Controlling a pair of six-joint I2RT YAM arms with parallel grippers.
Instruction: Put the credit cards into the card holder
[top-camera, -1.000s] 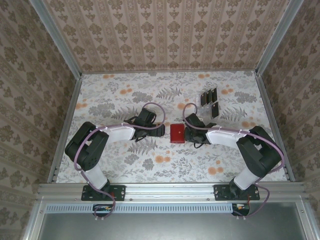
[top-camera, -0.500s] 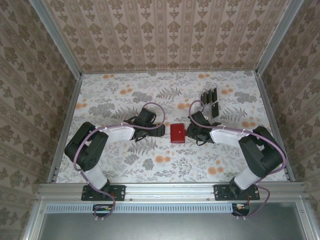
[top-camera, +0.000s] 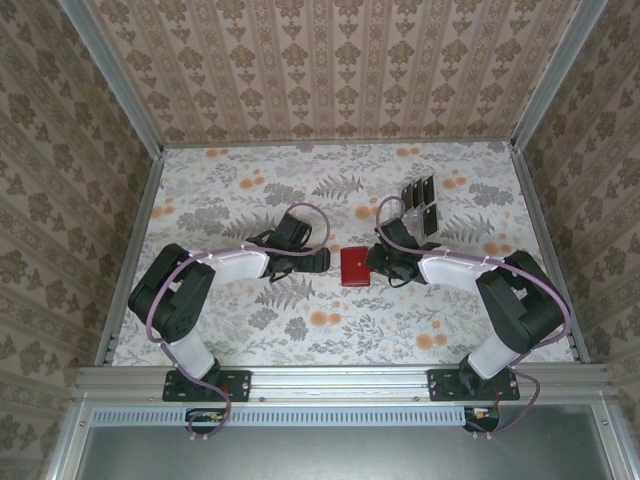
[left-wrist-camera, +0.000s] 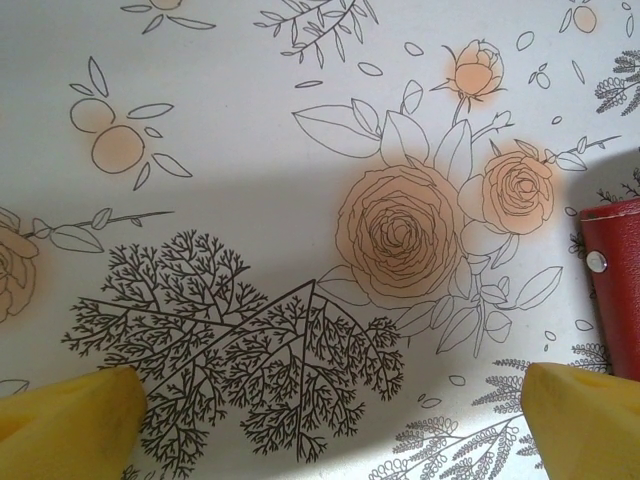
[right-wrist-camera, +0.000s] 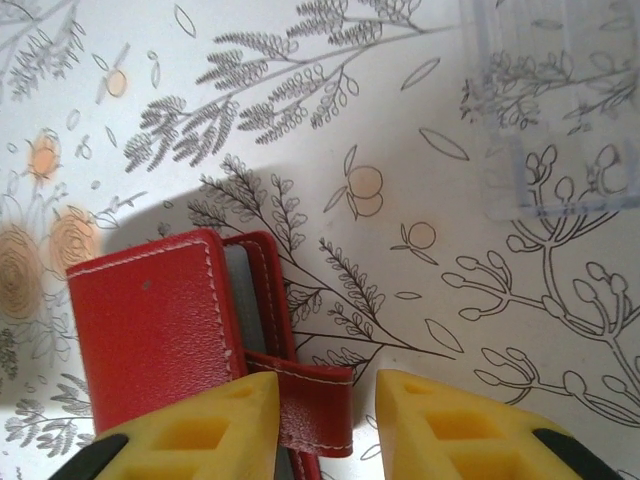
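The card holder (top-camera: 354, 267) is a red wallet lying shut on the flowered table between both grippers. In the right wrist view, the card holder (right-wrist-camera: 150, 320) has its closing tab (right-wrist-camera: 315, 410) sticking out between my right gripper's (right-wrist-camera: 327, 402) yellow fingers. The jaws are partly open, with a gap between the tab and the right finger. My left gripper (left-wrist-camera: 330, 420) stands wide open over bare cloth, the card holder's edge (left-wrist-camera: 612, 270) to its right. Black credit cards (top-camera: 421, 203) stand in a clear rack beyond the right gripper (top-camera: 375, 262).
The clear plastic rack (right-wrist-camera: 560, 120) sits just beyond and right of the right gripper. Patterned walls and metal rails (top-camera: 340, 378) enclose the table on all sides. The left gripper (top-camera: 322, 260) rests just left of the wallet.
The right wrist shifted slightly and rose a little, staying beside the wallet's right edge. The left arm and the wallet have stayed put.
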